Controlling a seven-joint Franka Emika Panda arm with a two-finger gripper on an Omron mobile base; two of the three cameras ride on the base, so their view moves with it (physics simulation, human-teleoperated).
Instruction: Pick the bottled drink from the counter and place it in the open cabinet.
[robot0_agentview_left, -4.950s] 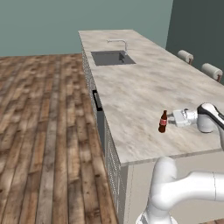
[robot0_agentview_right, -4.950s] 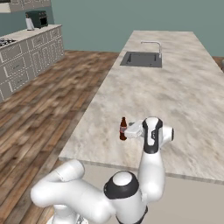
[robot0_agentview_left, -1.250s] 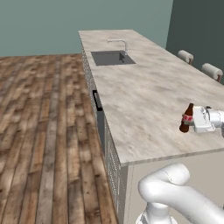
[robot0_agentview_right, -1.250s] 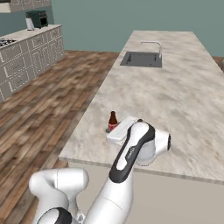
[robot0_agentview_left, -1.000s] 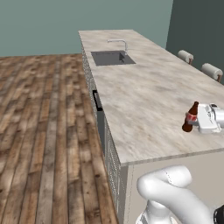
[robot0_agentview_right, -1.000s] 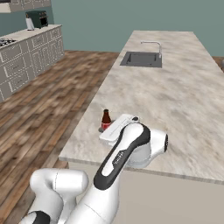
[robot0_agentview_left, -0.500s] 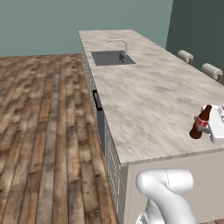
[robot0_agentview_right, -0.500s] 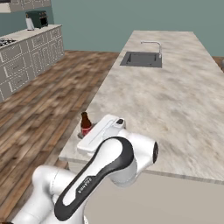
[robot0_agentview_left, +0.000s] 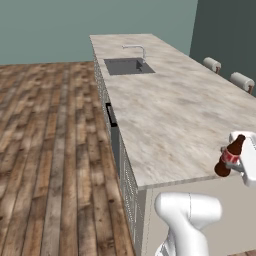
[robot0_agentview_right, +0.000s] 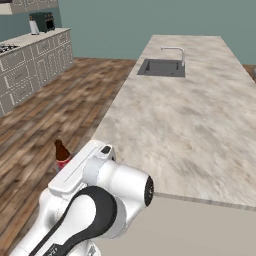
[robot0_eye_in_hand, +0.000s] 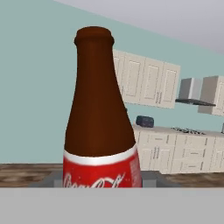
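The bottled drink (robot0_agentview_left: 229, 156), dark brown with a red label, hangs upright in the air, with my gripper (robot0_agentview_left: 238, 161) shut on its lower body. In the right base view the bottle (robot0_agentview_right: 61, 154) sits past the left edge of the beige marble counter (robot0_agentview_right: 200, 110), over the wood floor, held by the gripper (robot0_agentview_right: 68, 162) at the end of my white hand. The hand view looks at the bottle (robot0_eye_in_hand: 100, 131) close up, label at the bottom. The open cabinet is out of view.
An inset grey sink (robot0_agentview_left: 127, 66) with a thin faucet (robot0_agentview_left: 136, 49) lies at the counter's far end. Two stools (robot0_agentview_left: 242, 81) stand behind the counter. Pale cabinets with a stove (robot0_agentview_right: 30, 52) line the far left wall across the wood floor (robot0_agentview_right: 45, 120).
The bottle left the counter in the shut gripper. The arm swung it sideways past the counter's near corner, rightward in the left base view and leftward in the right base view.
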